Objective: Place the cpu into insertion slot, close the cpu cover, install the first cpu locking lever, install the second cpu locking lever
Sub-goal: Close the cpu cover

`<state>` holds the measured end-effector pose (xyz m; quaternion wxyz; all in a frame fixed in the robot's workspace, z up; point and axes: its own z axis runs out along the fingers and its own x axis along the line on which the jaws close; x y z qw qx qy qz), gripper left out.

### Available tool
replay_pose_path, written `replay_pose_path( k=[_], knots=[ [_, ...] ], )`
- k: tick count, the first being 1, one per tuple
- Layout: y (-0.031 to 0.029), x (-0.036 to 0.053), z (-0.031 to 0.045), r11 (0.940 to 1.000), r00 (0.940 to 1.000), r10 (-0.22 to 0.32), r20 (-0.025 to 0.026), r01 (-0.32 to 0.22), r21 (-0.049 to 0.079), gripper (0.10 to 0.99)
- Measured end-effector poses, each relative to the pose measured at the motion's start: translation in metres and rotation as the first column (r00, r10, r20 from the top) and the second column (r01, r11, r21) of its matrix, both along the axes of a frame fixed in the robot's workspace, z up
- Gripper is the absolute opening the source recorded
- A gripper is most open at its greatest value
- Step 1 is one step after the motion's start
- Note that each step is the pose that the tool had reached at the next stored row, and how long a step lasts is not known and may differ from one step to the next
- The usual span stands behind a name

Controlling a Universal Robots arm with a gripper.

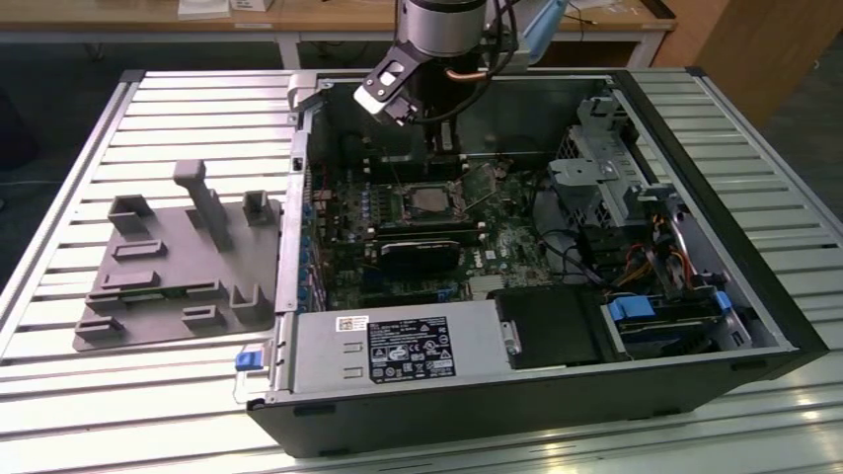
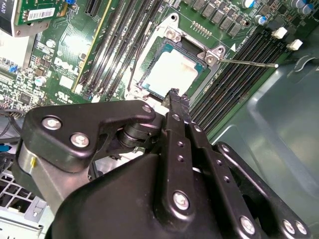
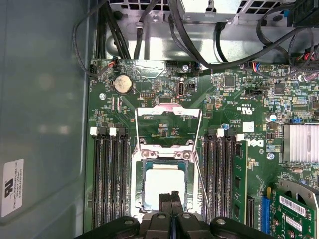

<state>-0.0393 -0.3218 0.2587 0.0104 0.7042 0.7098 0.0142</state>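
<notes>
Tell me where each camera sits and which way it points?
Exterior view: off the arm, raised, looking down into the open computer case; the arm shows above it.
First wrist view: on the arm, looking straight down at the cpu; the shut claw shows.
Second wrist view: on the arm, slanting past the claw's body toward the cpu.
Both wrist views share the cpu.

Your cpu (image 3: 162,185) lies in the insertion slot (image 3: 140,189) inside the case (image 1: 527,407) on the counter (image 1: 79,395); the holder tray (image 1: 158,296) lies on the exterior view's left.
</notes>
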Motion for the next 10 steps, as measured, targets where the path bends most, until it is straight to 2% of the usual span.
replay_pose_path(
  k=[4,10],
  knots=[
    [0.0,0.001,0.0,1.0,1.0,0.0,-0.0001,0.0,0.0,0.106],
    [0.0,0.0098,0.0,1.0,1.0,0.0,-0.0005,0.0,0.0,0.106]
  ],
)
